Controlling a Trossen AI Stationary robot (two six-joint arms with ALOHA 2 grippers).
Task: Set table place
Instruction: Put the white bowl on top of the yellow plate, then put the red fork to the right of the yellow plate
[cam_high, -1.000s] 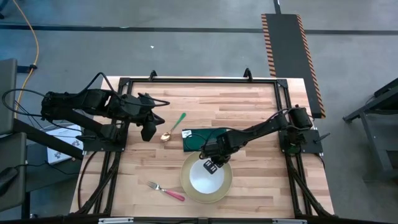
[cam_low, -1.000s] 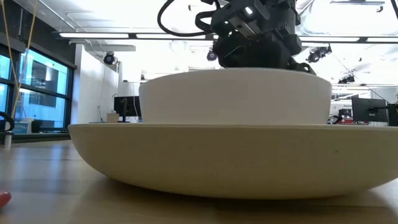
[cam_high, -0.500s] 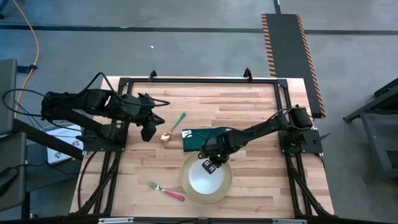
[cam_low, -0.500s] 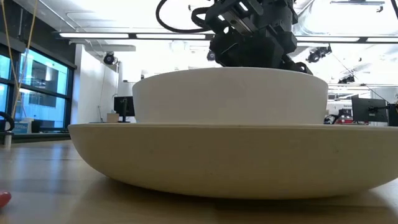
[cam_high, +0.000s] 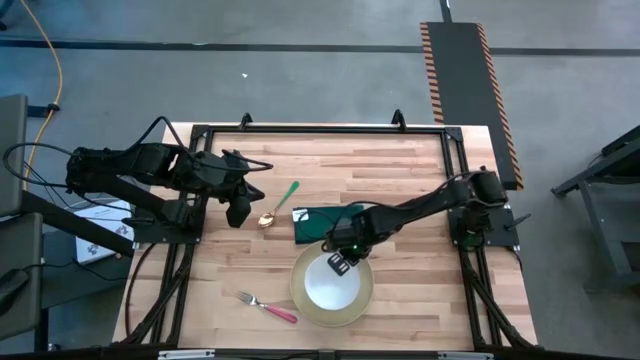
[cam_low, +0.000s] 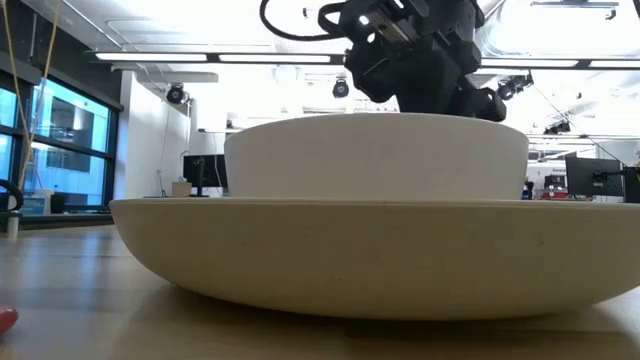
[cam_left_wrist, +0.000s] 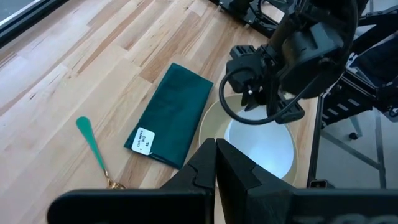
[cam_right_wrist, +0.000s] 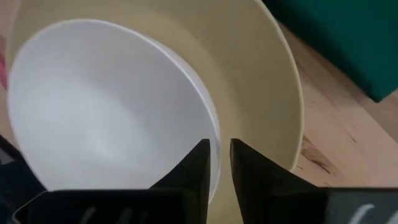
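Now the right gripper (cam_high: 342, 262) is slightly open at the bowl (cam_high: 332, 286) rim on the plate (cam_high: 361, 300); left gripper (cam_high: 240, 213) closed.

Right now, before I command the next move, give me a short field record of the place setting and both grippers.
plate: near table edge, holds the bowl
bowl: white, sits in the plate
right gripper: fingers straddle the bowl's far rim, narrow gap
napkin: green, flat, just beyond the plate
spoon: left of the napkin
fork: left of the plate
left gripper: shut, empty, beside the spoon
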